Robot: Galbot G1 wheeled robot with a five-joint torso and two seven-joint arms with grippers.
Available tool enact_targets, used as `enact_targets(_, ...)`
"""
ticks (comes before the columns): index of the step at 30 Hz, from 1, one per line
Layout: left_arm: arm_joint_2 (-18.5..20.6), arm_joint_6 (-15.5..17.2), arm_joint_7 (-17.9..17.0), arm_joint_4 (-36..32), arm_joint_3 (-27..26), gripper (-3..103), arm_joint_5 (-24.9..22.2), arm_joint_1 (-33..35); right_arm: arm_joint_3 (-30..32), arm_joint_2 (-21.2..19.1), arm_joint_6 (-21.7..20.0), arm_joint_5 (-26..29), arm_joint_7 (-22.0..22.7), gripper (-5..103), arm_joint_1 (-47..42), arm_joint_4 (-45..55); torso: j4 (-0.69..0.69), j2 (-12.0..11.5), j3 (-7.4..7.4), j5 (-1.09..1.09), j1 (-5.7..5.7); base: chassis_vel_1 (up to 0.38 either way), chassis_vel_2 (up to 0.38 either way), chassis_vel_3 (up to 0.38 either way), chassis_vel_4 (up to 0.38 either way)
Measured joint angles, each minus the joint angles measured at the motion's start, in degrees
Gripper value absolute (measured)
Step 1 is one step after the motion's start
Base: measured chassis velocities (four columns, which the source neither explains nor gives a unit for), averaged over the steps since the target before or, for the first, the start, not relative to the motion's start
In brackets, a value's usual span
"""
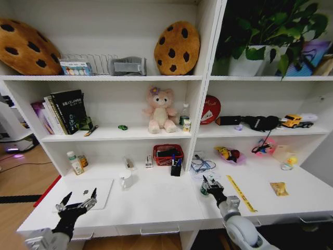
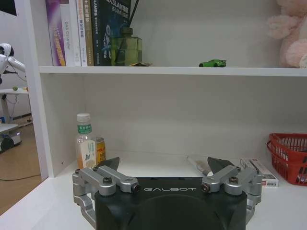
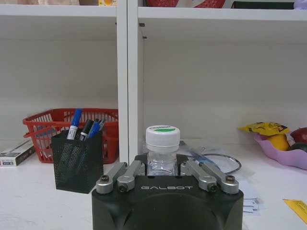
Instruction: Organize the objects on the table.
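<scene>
At the near left edge of the white desk, the left gripper hovers with its fingers spread wide and nothing between them, just in front of the slim silver laptop, which lies closed and flat on the desk's left part. To the right, at about the same depth, the right gripper stands over the desk near the shelving's central upright; its fingers are closed around a small clear bottle with a white cap, held upright.

Right of that gripper a yellow strip lies on the desk, and further right a small yellow packet. Beyond the laptop a white mug stands near the middle. Further back, a black mesh pen holder holds a blue pen and a black pen, both standing upright. Just behind it sits a red basket, with a small flat box to its left. At the far left, against the shelving's side wall, stand a bottle with a white cap and a small yellow can beside it. A pink dish with small items sits at the far right.

On the shelf above the desk, a tiny green toy car rests between a row of books and the pink plush bear
</scene>
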Motion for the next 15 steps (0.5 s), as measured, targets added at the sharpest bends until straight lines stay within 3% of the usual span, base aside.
enact_targets(6,0.00,0.00,0.01,0.00,0.00,100,0.00,0.00,4.72,0.96,-0.49,-0.13,-0.65,27,-8.43,7.69,0.01,0.00,0.00,-0.01,0.00,0.000,0.000,0.000,0.000)
enact_targets(9,0.00,0.00,0.01,0.00,0.00,100,0.00,0.00,9.83,3.23,2.42,-4.86,-6.97,27,-20.94,14.67,-0.02,0.01,-0.01,-0.02,-0.01,0.000,0.000,0.000,0.000)
enact_targets(12,0.00,0.00,0.01,0.00,0.00,100,0.00,0.00,11.26,4.32,3.34,-6.21,-8.67,27,-23.98,16.26,-0.02,0.01,-0.01,-0.03,-0.01,0.000,0.000,0.000,0.000)
enact_targets(14,0.00,0.00,0.02,0.00,0.00,100,0.00,0.00,15.13,8.96,8.26,-10.64,-13.37,27,-34.22,20.30,0.00,0.01,-0.02,-0.02,-0.02,0.000,0.000,0.000,0.000)
enact_targets(15,0.00,0.00,0.02,0.00,0.00,100,0.00,0.00,15.13,8.96,8.26,-10.64,-13.37,27,-34.22,20.30,0.00,0.01,-0.02,-0.02,-0.02,0.000,0.000,0.000,0.000)
